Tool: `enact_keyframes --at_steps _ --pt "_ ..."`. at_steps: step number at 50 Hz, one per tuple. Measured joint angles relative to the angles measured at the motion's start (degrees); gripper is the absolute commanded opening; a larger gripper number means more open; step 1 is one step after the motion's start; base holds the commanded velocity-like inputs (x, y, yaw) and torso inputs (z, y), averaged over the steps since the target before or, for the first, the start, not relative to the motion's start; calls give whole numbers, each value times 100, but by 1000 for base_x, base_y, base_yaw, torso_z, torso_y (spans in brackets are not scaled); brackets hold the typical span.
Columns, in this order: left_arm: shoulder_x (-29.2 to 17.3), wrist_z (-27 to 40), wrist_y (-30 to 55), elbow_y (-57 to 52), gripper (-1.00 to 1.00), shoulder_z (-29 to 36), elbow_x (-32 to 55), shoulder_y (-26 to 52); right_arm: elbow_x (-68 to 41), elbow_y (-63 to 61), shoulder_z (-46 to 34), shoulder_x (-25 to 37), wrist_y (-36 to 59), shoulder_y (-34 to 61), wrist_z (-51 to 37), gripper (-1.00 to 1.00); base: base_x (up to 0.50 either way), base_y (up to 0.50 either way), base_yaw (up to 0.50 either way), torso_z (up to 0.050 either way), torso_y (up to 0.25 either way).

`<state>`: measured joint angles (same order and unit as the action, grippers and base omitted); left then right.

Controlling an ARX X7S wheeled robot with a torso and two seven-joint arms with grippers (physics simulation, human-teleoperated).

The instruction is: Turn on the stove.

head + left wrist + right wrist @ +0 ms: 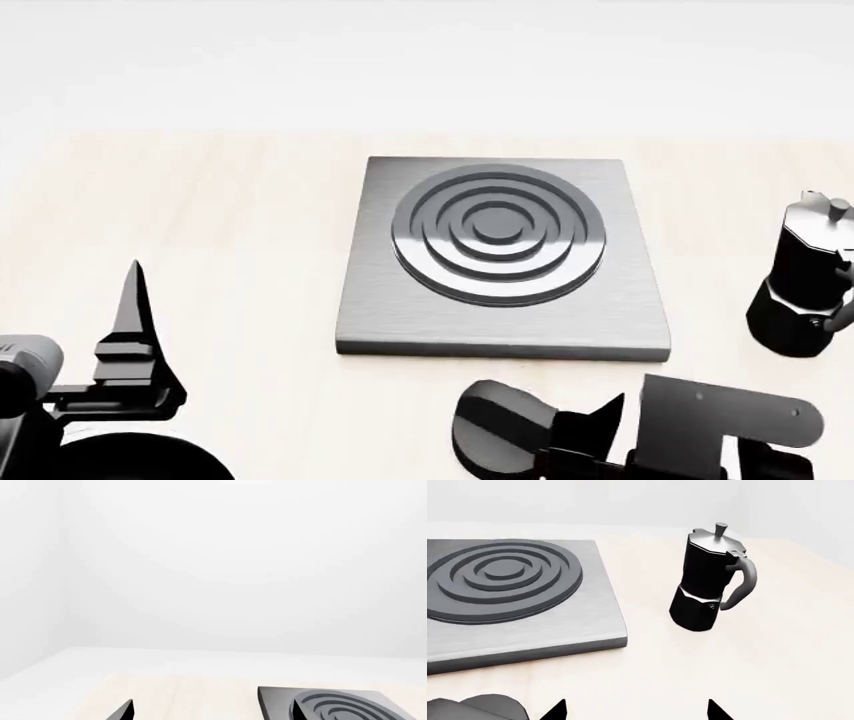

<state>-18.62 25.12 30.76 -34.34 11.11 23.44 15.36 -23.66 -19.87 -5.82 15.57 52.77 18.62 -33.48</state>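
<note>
Right pincer: low at the near edge of the head view, just in front of the stove's near side. Its wrist view shows two dark fingertips set well apart, so the jaws stand wide with nothing between them.
Left pincer: at the near left of the table, well apart from the stove. One tall pointed finger shows in the head view and two tips set well apart in its wrist view, so it is wide. It holds nothing that shows.
Knob: a rounded black shape lies just beside the right pincer, near the stove's front edge. It is likely the control, though its fins are not clear, and the right wrist view catches only a grey sliver of it.
Stove: a flat grey slab with a ringed burner, in the middle of the table, straight ahead of the robot.
Moka pot: upright to the right of the stove, apart from it, handle facing away from the slab.
Step in hand: approach, by my judgement; the right pincer is beside the knob but not around it.
Next move: bring the open jaws over the knob, close on it, then twist, keeping clear of the pot.
</note>
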Motion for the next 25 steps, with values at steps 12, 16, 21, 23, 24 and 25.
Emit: enact_keyframes --at_steps 12,16,21,23,24,25 --pt "-19 17 -13 2 100 22 13 -2 64 -480 -146 81 148 6 -165 100 0 0 0 0 0" --pt "-29 22 -15 -1 100 20 25 -4 81 -600 -190 103 189 13 -207 100 0 0 0 0 0" --pt "-43 27 -18 -5 100 19 38 -6 115 -725 -247 138 219 21 -256 100 0 0 0 0 0" --pt "-48 28 -21 -4 100 18 44 -7 134 -762 -279 157 222 25 -269 100 0 0 0 0 0" --pt "-51 29 -22 -4 100 17 46 -7 145 -778 -296 166 221 26 -274 100 0 0 0 0 0" --pt "-53 30 -23 -4 100 17 49 -7 153 -791 -310 175 220 28 -279 100 0 0 0 0 0"
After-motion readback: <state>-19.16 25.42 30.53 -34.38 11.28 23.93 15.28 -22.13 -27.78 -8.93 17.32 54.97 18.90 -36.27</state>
